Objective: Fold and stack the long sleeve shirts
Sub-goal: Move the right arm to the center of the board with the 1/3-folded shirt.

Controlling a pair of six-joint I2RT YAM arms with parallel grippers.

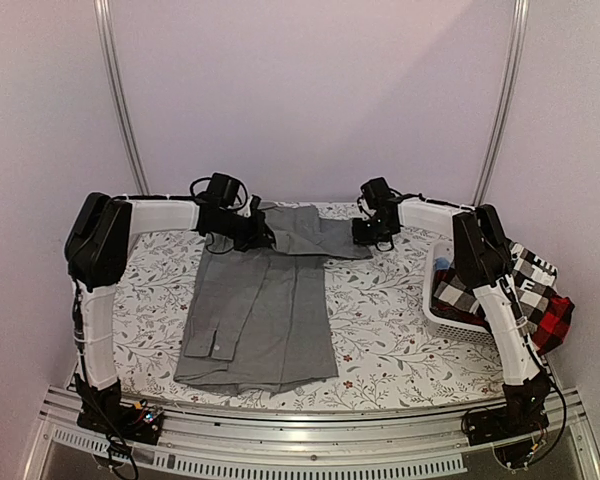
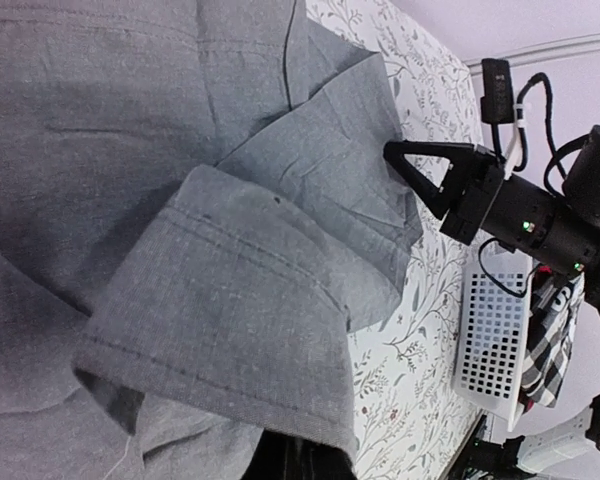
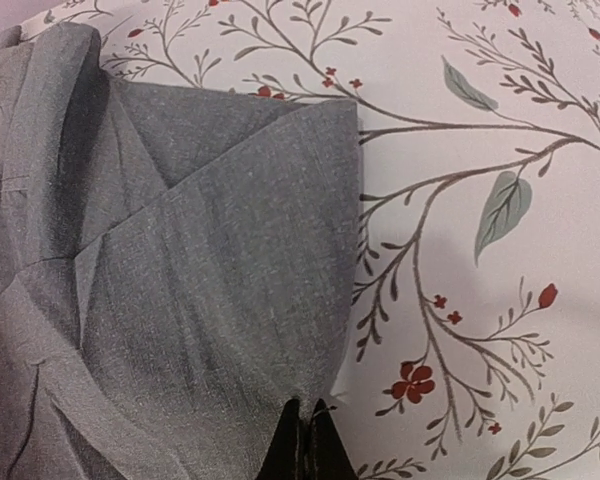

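Note:
A plain grey long sleeve shirt (image 1: 265, 310) lies spread on the flowered tablecloth, its lower part toward the arms' bases. My left gripper (image 1: 258, 235) sits over the middle of the shirt's far part. In the left wrist view a folded grey layer (image 2: 230, 310) drapes over the dark fingers (image 2: 302, 455), which stand shut with the cloth in them. My right gripper (image 1: 370, 238) is at the far right corner, and its tips (image 3: 305, 415) are shut on the edge of the grey cloth (image 3: 210, 290). The black-and-white (image 1: 525, 280) and red-and-black (image 1: 552, 325) checked shirts hang out of the basket.
A white perforated basket (image 1: 442, 305) stands at the table's right edge beside the right arm. The flowered tablecloth (image 1: 380, 320) lies bare between shirt and basket. The metal frame rail (image 1: 310, 435) runs along the near edge, and walls close in behind.

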